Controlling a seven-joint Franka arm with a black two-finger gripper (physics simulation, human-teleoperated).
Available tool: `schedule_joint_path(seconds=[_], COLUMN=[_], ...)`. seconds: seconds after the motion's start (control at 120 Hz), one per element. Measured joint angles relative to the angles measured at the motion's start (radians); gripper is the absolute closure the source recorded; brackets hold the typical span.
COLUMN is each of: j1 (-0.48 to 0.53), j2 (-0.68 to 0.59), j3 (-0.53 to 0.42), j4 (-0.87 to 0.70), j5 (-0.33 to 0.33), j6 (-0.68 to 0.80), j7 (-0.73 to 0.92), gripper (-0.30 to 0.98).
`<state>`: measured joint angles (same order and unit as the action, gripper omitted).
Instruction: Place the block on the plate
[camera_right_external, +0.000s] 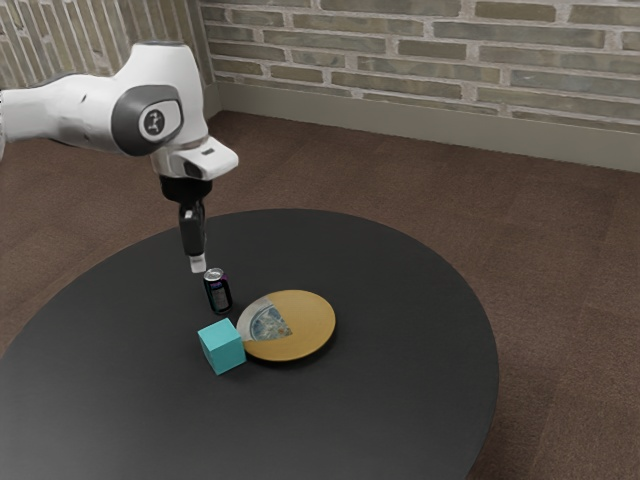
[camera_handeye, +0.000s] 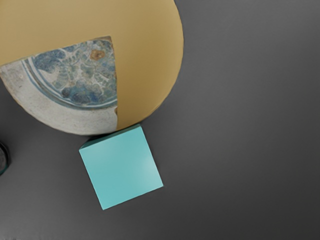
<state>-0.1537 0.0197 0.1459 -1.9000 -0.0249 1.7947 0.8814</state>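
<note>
We judge the step in hand to be the approach, with the block not yet picked up. From the exterior view's left to its right, our one gripper (camera_right_external: 198, 265) hangs above the bench (camera_right_external: 400, 400), and we cannot tell whether it is spread or pressed together; then come one soda can (camera_right_external: 218, 292), one cyan block (camera_right_external: 222, 346) on the bench just beside the plate, and one gold plate (camera_right_external: 306, 325) with a patterned wedge. Next, we should align over the block, descend spread, grip it, lift and lower it onto the plate.
</note>
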Motion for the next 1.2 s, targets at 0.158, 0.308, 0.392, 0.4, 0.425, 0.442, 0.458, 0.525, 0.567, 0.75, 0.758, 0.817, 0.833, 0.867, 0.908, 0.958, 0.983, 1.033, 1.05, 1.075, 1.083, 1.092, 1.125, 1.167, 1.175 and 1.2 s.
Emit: schedule_joint_path(seconds=[0.158,0.308,0.392,0.4,0.425,0.442,0.458,0.525,0.567,0.75,0.758,0.817,0.833,0.867,0.908,0.958,0.983,1.033,1.05,1.075,1.083,1.092,1.125,1.167,1.175,1.2], j1=[0.003,0.003,0.004,0.004,0.004,0.004,0.005,0.005,0.004,0.002,0.002,0.007,0.007,0.008,0.010,0.011,0.011,0.011,0.011,0.011,0.011,0.011,0.011,0.011,0.011,0.011], j2=[0.004,0.000,0.004,0.004,0.008,0.011,0.015,0.038,0.058,0.114,0.117,0.136,0.143,0.156,0.171,0.185,0.194,0.209,0.214,0.220,0.223,0.225,0.231,0.241,0.243,0.250], j3=[0.000,0.001,0.000,0.000,0.000,0.000,0.000,0.000,0.000,0.000,0.000,0.000,0.000,0.000,0.000,0.000,0.000,0.000,0.000,0.000,0.000,0.000,0.000,0.000,0.000,0.000], j4=[-0.090,-0.213,-0.244,-0.245,-0.247,-0.248,-0.248,-0.248,-0.248,-0.238,-0.238,-0.234,-0.231,-0.226,-0.223,-0.221,-0.221,-0.220,-0.219,-0.219,-0.219,-0.219,-0.219,-0.219,-0.219,-0.219], j5=[0.010,0.015,0.017,0.017,0.017,0.018,0.018,0.012,0.010,0.016,0.016,0.014,0.014,0.015,0.015,0.016,0.015,0.011,0.011,0.010,0.009,0.009,0.007,0.006,0.006,0.006], j6=[0.094,0.219,0.263,0.266,0.273,0.277,0.282,0.301,0.318,0.370,0.371,0.380,0.382,0.389,0.401,0.418,0.426,0.440,0.445,0.452,0.454,0.457,0.464,0.473,0.474,0.479], j7=[-0.042,-0.109,-0.156,-0.160,-0.173,-0.181,-0.189,-0.220,-0.239,-0.311,-0.314,-0.331,-0.336,-0.345,-0.354,-0.364,-0.369,-0.378,-0.381,-0.385,-0.387,-0.388,-0.393,-0.399,-0.400,-0.404], gripper=[0.00,0.00,0.00,0.00,0.00,0.00,0.00,0.00,0.00,0.00,0.00,0.00,0.00,0.00,0.00,0.00,0.00,0.00,0.00,0.00,0.00,0.00,0.00,0.00,0.00,0.00])
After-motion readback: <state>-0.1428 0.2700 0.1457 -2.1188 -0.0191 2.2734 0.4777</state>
